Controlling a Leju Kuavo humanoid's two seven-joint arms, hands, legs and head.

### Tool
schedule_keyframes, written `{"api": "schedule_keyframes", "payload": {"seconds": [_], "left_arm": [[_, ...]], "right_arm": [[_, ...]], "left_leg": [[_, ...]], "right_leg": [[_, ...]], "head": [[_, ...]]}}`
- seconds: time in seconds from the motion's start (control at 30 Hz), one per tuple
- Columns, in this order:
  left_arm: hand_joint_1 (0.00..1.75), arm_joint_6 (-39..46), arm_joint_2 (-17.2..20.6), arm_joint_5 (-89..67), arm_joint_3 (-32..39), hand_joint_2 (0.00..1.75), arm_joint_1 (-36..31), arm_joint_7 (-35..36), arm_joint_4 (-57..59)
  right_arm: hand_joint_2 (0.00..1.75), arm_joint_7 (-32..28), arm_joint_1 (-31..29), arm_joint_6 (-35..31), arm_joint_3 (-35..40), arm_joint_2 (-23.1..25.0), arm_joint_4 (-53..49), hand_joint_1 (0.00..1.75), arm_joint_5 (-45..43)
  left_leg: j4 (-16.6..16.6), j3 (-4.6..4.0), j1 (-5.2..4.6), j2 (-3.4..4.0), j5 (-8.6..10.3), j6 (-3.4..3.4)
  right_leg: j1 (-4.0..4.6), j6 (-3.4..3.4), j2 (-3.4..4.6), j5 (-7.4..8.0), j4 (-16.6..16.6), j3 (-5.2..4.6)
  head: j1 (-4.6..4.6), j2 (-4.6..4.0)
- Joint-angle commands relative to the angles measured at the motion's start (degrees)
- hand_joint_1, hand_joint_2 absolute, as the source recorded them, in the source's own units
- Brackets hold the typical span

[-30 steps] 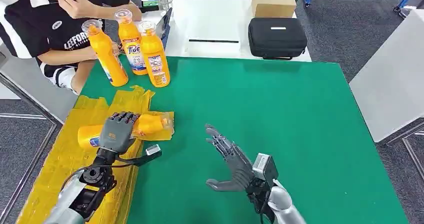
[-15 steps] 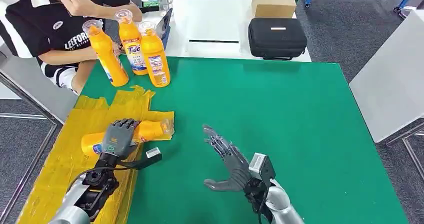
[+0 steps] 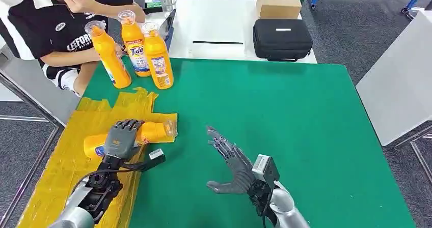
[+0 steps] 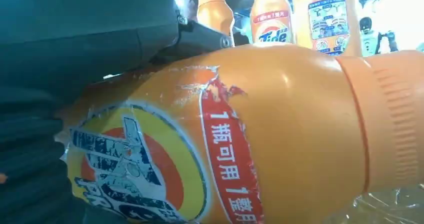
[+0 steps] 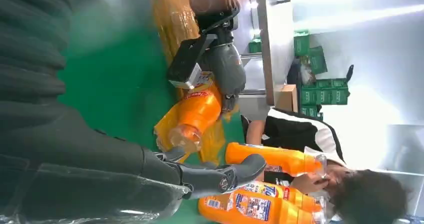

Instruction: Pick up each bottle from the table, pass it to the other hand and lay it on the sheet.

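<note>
Nearest you, the right hand [image 3: 230, 166] hovers over the green mat [image 3: 285, 136] with its fingers spread and its palm turned toward the left side, holding nothing; you can see the same open fingers [image 5: 220, 176] in its wrist view. Just left of it, the left hand [image 3: 121, 139] rests on top of a lying bottle [image 3: 147, 134], fingers curled over the bottle's body. That bottle lies on its side on the yellow sheet [image 3: 66, 162], its cap end pointing toward the mat and reaching the sheet's edge. You can read the left wrist view as the same grasp: the orange body with its torn Tide label [image 4: 150, 169] sits close against the dark fingers, and crinkled sheet shows beneath the cap. Whether the bottle's full weight is on the sheet or partly in the hand, you cannot tell. Beyond the sheet, at the mat's far left corner, three bottles [image 3: 135, 47] stand upright, close together, caps up. A person [image 3: 46, 24] in a black and white shirt sits just behind them, one hand raised to the face. Farther back, past the mat's far edge, a white table [image 3: 219, 19] carries a black case [image 3: 282, 38] and, behind that, a cardboard box [image 3: 278, 1].
</note>
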Motion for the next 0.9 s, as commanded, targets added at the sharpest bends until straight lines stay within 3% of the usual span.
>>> {"api": "schedule_keyframes", "payload": {"seconds": [0.03, 0.13, 0.27, 0.4, 0.43, 0.53, 0.9], "left_arm": [[0.0, -0.6, -2.8, 2.9, 3.7, 1.75, -5.1, -3.1, 15.9], [0.0, -4.7, -3.5, 7.1, 6.1, 1.75, -7.4, -7.4, 20.3], [0.0, -9.6, -3.8, 8.5, 6.9, 1.75, -8.4, -8.5, 20.4], [0.0, -19.7, -3.8, 9.1, 6.2, 1.75, -9.6, -9.1, 19.8], [0.0, -22.4, -3.7, 8.9, 5.7, 0.0, -10.0, -8.9, 19.6], [0.0, -28.6, -4.0, 9.1, 4.5, 0.0, -10.8, -9.6, 18.3], [0.0, -32.7, -4.4, 15.4, 2.3, 0.0, -10.2, -13.2, 12.6]], "right_arm": [[1.75, 0.3, -1.9, -0.5, -1.0, -0.4, 3.5, 0.0, 0.2], [1.75, 0.2, -2.3, -0.7, -1.1, -0.4, 4.4, 0.0, 0.2], [1.75, 0.0, -2.7, -0.5, -1.3, -0.3, 4.9, 0.0, 0.1], [1.75, -0.2, -3.5, 0.4, -1.6, 0.1, 6.0, 0.0, 0.5], [1.75, -0.3, -3.8, 0.6, -1.8, 0.3, 6.4, 0.0, 0.6], [1.75, -0.2, -4.9, 1.4, -2.5, 0.8, 7.7, 0.0, 1.0], [1.75, 0.2, -4.9, 2.8, -3.9, 1.4, 8.2, 0.0, 2.4]], "left_leg": [[-0.1, 0.35, 0.01, -0.01, -0.09, -0.13], [-0.1, 0.33, -0.02, -0.17, -0.03, -0.09], [-0.1, 0.49, 0.0, -0.22, -0.03, -0.15], [-0.1, 0.7, -0.02, -0.42, 0.01, -0.15], [-0.1, 0.71, 0.0, -0.37, 0.0, -0.19], [-0.1, 0.87, -0.03, -0.49, -0.07, -0.28], [-0.2, 0.95, -0.02, -0.67, 0.28, -0.24]], "right_leg": [[0.01, 0.0, -0.12, -0.1, -0.1, 0.37], [-0.02, -0.01, -0.2, -0.05, -0.1, 0.38], [0.01, -0.03, -0.31, -0.05, -0.1, 0.58], [-0.01, -0.12, -0.47, -0.06, -0.1, 0.9], [0.01, -0.14, -0.44, -0.05, -0.1, 0.9], [-0.02, -0.21, -0.51, -0.11, -0.1, 1.05], [-0.01, -0.3, -0.78, 0.06, -0.1, 1.14]], "head": [[0.0, 0.0], [0.0, 0.0], [0.0, 0.0], [-0.02, 0.0], [0.0, 0.0], [0.0, 0.0], [0.0, 0.0]]}}
